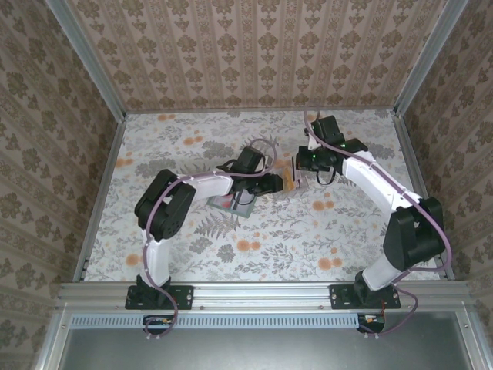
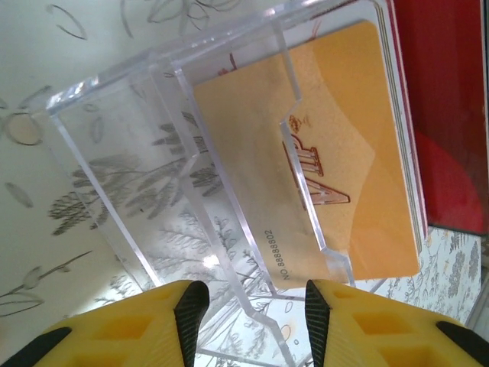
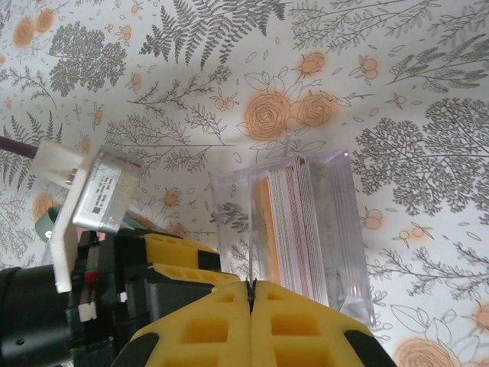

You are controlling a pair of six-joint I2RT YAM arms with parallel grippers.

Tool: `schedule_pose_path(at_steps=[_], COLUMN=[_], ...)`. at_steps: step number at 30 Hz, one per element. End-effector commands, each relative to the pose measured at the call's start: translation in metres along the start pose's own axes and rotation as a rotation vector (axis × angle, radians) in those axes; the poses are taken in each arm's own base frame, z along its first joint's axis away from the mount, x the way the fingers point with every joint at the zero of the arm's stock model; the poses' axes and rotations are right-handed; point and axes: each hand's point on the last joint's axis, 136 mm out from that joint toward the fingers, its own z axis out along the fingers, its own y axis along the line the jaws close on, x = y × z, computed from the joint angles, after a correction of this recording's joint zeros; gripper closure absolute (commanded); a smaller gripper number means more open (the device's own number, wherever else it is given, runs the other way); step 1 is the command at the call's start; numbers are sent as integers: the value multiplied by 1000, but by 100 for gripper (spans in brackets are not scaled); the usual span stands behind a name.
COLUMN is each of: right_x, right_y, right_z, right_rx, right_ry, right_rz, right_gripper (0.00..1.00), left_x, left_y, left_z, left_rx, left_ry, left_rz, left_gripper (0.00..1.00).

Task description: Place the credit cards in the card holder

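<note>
Top external view, left to right: the flat sage grey-green card holder (image 1: 245,210) lay on the floral-patterned counter (image 1: 169,139) under the left forearm, with a red rectangular card (image 1: 224,202) seemingly on its far-left corner. It sat to the left of both hands and nearer the bases, so the left arm was closer to it.

The left hand (image 1: 266,185) reached toward centre. In the left wrist view its yellow fingers (image 2: 191,313) were part-closed around the near end of the clear plastic tray (image 2: 114,153), but not clamping it. Contact itself was hard to see.

An orange-yellow rectangular card (image 2: 344,153) stood at the front of a stack in the tray, between the two hands. It read "VIP" in outlined letters and "NO 88888802" along one edge. Its face was toward the left hand, but its long axis was hard to judge.

The right hand (image 1: 299,171) met the tray from the right. In the right wrist view its fingers (image 3: 298,329) were fully closed, pinching a thin edge. I could not tell whether that was a card or the tray wall. One red card seemed to be in the card holder already. A pulled card would likely have to travel left and toward the bases.
</note>
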Motion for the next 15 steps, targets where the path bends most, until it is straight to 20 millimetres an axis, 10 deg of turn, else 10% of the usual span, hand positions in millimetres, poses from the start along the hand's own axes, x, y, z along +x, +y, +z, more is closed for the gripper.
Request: schedule_pose_path(at_steps=[1, 15], right_x=[-3, 1], right_y=[-8, -24], right_z=[-17, -39], right_rx=[21, 7], right_ry=[-41, -94], right_rz=[10, 84], right_gripper=[98, 98], left_x=[2, 4], left_y=[-16, -51], left_z=[8, 32], left_rx=[37, 130], left_ry=[21, 31], left_rz=[2, 11], left_gripper=[57, 57])
